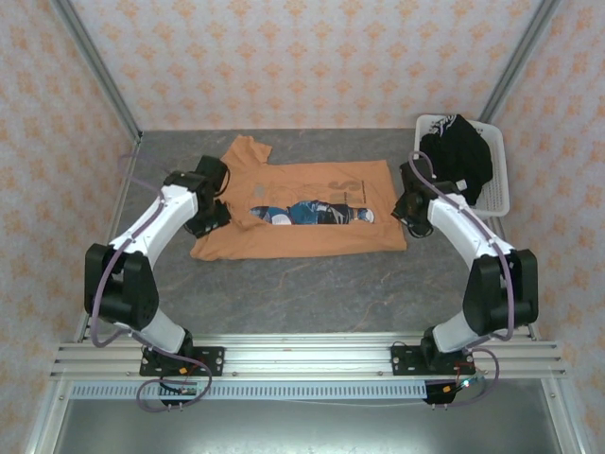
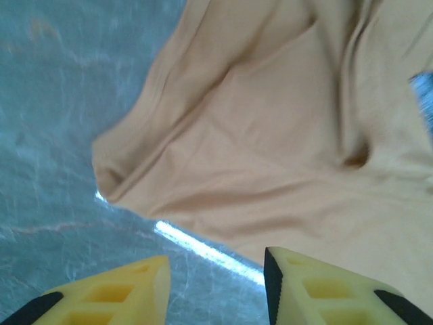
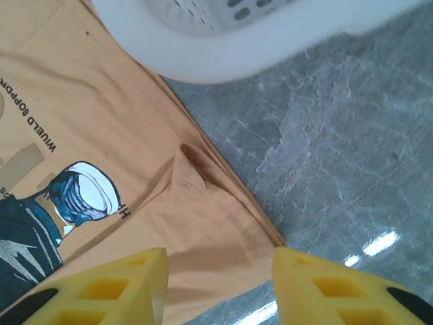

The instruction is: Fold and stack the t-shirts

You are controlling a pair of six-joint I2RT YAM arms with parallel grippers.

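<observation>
Top external: orange t-shirt (image 1: 302, 236) lies flat mid-bench (image 1: 312, 293), near side folded over so the print shows as a strip. Left gripper (image 1: 213, 216) sits at its left edge, right gripper (image 1: 408, 210) at its right edge. Black t-shirt (image 1: 458, 156) is heaped in the white basket (image 1: 498, 189) at the far right corner.
Left wrist: jaws apart, nothing between them, over the rumpled orange edge and grey bench.
Right wrist: jaws apart, empty, over the orange hem corner beside the print; basket rim just beyond.
</observation>
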